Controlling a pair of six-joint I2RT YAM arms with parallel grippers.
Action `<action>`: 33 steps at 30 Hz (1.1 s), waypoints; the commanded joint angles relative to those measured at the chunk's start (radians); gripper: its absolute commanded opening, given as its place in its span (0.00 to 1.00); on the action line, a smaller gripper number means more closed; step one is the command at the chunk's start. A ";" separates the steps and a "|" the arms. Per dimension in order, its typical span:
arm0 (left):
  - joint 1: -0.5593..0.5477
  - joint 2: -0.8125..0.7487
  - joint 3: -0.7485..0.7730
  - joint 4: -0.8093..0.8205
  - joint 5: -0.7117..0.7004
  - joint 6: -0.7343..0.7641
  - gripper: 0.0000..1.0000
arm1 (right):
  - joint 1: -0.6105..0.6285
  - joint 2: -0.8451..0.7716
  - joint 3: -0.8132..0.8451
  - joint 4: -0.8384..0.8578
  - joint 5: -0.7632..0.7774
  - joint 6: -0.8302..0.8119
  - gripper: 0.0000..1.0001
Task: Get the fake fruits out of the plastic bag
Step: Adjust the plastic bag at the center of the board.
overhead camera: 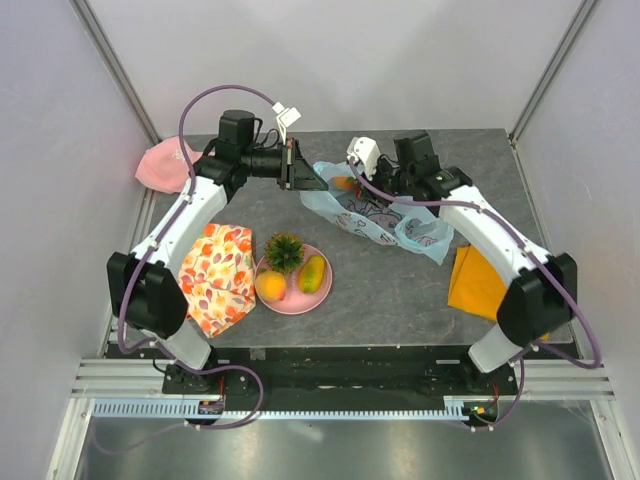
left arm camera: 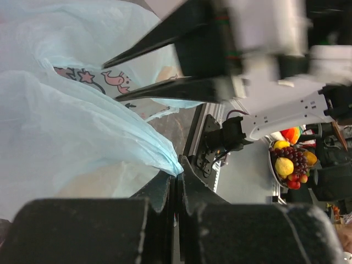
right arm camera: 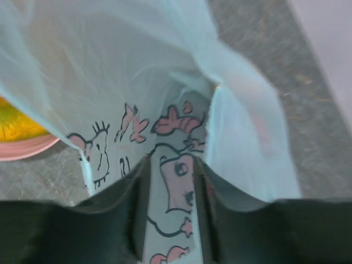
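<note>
Pinching the left end of the bag (overhead camera: 385, 225) with the left claw (overhead camera: 300, 172), clenched hard on the thin blue film; same pinch seen close up from the left wrist, with the film edge caught right at the fingertips (left arm camera: 177, 175)

Poking the right claw (right arm camera: 170, 168) into the bag from the far side: released, with fingers (right arm camera: 137, 220) apart and only printed film in the gap between them, nothing clamped

Hanging open from the left claw at far centre, between the two claws, with the cat print facing up and a loop handle trailing to the right

Showing one orange-coloured fruit (overhead camera: 343, 183) at the bag mouth, just beside the right claw; cannot tell which kind

Sitting out of the bag on the pink plate (overhead camera: 300, 306) at near centre: pineapple (overhead camera: 284, 250) at the far side, orange (overhead camera: 270, 286) just beside it, mango (overhead camera: 312, 273) on the right

Keeping clear of the bag, plate near but not touching it

Flanking the plate: floral cloth (overhead camera: 218, 275) just beside it on the left, orange cloth (overhead camera: 470, 285) well apart on the right, partly under the right arm

Parked at the far left corner: pink fabric lump (overhead camera: 160, 165)
</note>
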 commanded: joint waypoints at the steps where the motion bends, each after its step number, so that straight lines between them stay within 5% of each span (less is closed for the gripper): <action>1: -0.006 -0.054 -0.004 -0.033 0.035 0.043 0.02 | -0.028 0.104 0.088 -0.051 -0.139 0.162 0.35; 5: -0.012 -0.068 -0.020 -0.047 0.039 0.065 0.02 | -0.030 0.224 0.167 -0.140 -0.118 0.170 0.32; 13: -0.043 -0.118 -0.049 -0.143 0.039 0.166 0.02 | -0.102 0.350 0.215 -0.129 0.272 0.259 0.31; 19: -0.115 -0.215 -0.119 -0.295 0.009 0.322 0.02 | -0.200 0.142 0.014 -0.088 0.379 0.258 0.34; 23: -0.212 -0.267 -0.122 -0.437 -0.108 0.589 0.02 | -0.201 -0.136 -0.140 -0.102 0.403 0.268 0.34; 26: -0.224 -0.263 -0.110 -0.479 -0.141 0.649 0.02 | -0.198 -0.262 -0.212 -0.149 0.390 0.284 0.36; 33: -0.241 -0.204 -0.078 -0.443 -0.174 0.646 0.02 | -0.178 -0.252 -0.244 -0.194 -0.105 0.207 0.57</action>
